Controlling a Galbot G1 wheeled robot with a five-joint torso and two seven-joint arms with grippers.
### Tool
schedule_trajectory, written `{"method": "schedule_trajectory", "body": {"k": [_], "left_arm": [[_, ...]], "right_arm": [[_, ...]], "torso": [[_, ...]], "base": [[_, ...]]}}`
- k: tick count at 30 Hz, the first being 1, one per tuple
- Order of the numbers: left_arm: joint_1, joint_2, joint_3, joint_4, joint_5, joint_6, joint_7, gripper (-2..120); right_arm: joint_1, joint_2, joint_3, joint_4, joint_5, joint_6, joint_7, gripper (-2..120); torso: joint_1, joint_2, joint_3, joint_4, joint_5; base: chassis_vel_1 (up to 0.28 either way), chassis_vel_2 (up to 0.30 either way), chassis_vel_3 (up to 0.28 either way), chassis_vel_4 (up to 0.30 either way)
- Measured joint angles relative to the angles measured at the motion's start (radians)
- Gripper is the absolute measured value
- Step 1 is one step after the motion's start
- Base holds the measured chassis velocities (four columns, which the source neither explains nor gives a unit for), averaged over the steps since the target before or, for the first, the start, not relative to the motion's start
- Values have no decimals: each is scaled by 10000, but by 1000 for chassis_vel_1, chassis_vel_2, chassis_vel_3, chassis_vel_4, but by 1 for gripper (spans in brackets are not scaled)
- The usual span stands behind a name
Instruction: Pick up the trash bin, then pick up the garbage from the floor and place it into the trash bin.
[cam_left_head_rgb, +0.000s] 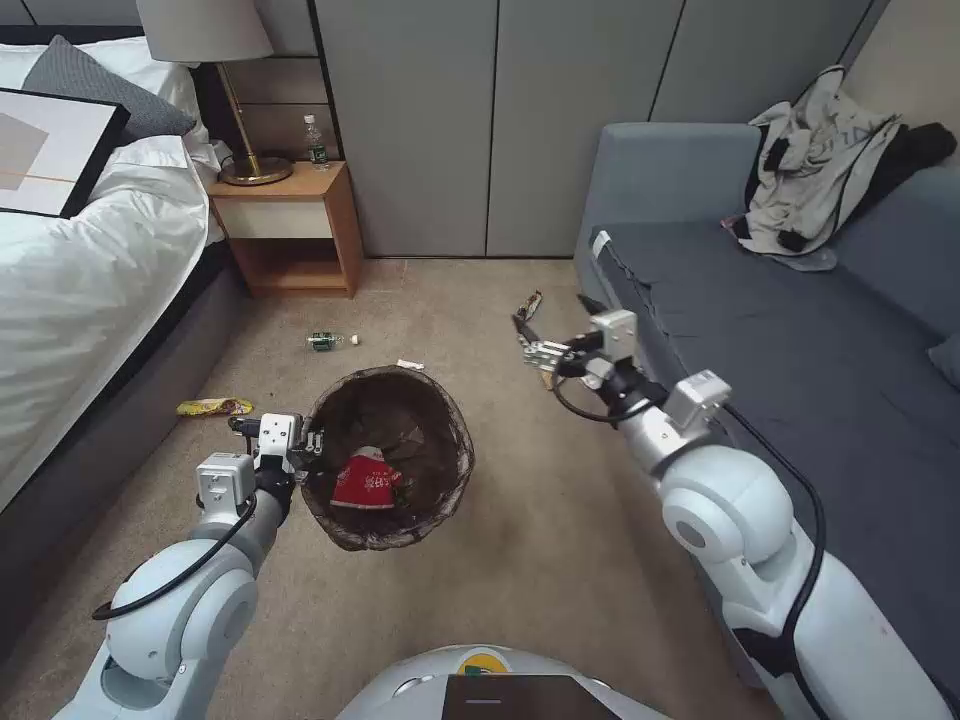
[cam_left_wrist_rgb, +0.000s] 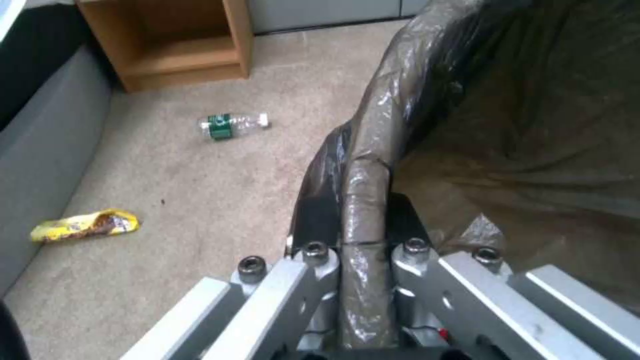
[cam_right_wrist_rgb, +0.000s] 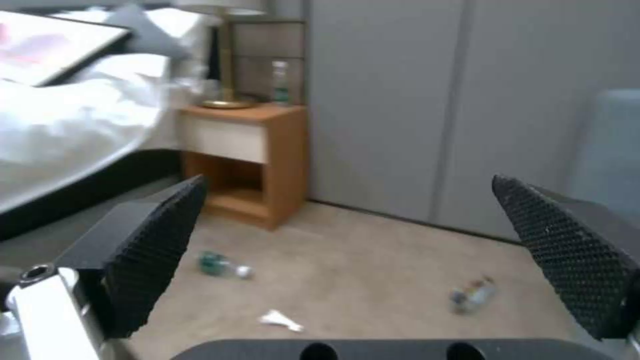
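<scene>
The trash bin (cam_left_head_rgb: 388, 458) hung above the floor (cam_left_head_rgb: 540, 540), its bag-lined rim clamped between the closed fingers of your left gripper (cam_left_wrist_rgb: 363, 250). A crushed red cup (cam_left_head_rgb: 366, 482) lay inside. Your right gripper (cam_right_wrist_rgb: 347, 260) hovered beside the sofa (cam_left_head_rgb: 800, 330), jaws spread wide and empty. A small bottle (cam_left_head_rgb: 325, 342), yellow wrapper (cam_left_head_rgb: 214, 407) and white tissue (cam_left_head_rgb: 410, 364) lay on the carpet.

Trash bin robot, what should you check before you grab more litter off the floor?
1. Left end effector clamps the bag-lined rim of the round dark trash bin: ok.
2. Right end effector open and empty: ok.
3. Crushed red-and-white paper cup inside bin: ok.
4. Small green-labelled plastic bottle lying on the beige carpet floor, unblocked: ok.
5. Yellow snack wrapper near the bed: ok.
6. Bin has room: ok.
</scene>
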Motion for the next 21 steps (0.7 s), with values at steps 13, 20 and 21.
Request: {"method": "schedule_trajectory", "body": {"k": [13, 20, 21], "left_arm": [[23, -90, -163, -58, 208, -52, 281, 3], [87, -165, -78, -117, 496, -121, 453, 3], [110, -198, -56, -145, 552, -125, 489, 3]], "right_arm": [[-2969, 2139, 1824, 571, -1543, 711, 63, 100], [-4800, 3268, 2400, 528, -3586, 2443, -404, 100], [-5027, 3396, 2465, 488, -3656, 2711, -576, 100]], "torso": [[0, 0, 0, 1, -2], [0, 0, -1, 0, -2], [0, 0, -1, -1, -2]], "base": [[0, 0, 0, 0], [0, 0, 0, 0], [0, 0, 0, 0]]}}
